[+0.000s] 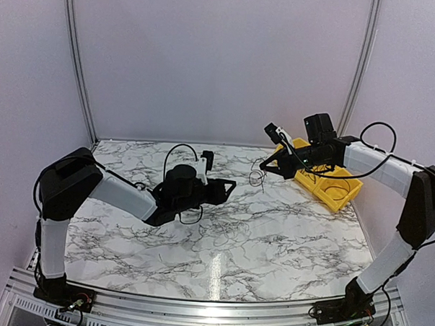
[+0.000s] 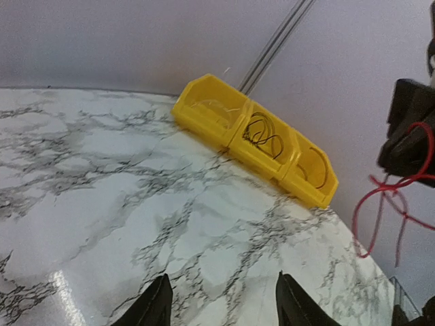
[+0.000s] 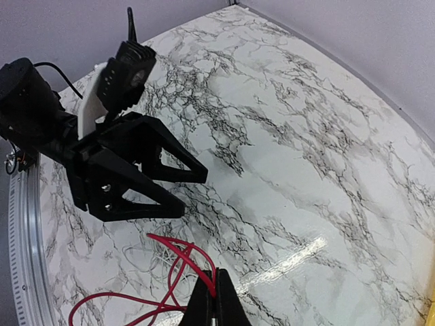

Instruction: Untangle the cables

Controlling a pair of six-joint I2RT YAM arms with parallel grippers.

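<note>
Over the middle of the glossy desk (image 1: pixel 286 245), white with grey marble veining, the matte black left claw (image 1: pixel 229 190) holds its angular, wedge-shaped fingers apart with nothing between them. Farther back toward the right edge, the right claw (image 3: pixel 214 302) is pinched tight on a thin red cable (image 3: pixel 178 268), whose limp loops hang loose below it. By the far right corner a moulded yellow plastic bin (image 2: pixel 200 129) of three compartments keeps fine black cable loops (image 2: pixel 262 136) in its middle one, before smooth pale walls (image 1: pixel 207 61) lined with straight metal strips (image 1: pixel 77 63).
</note>
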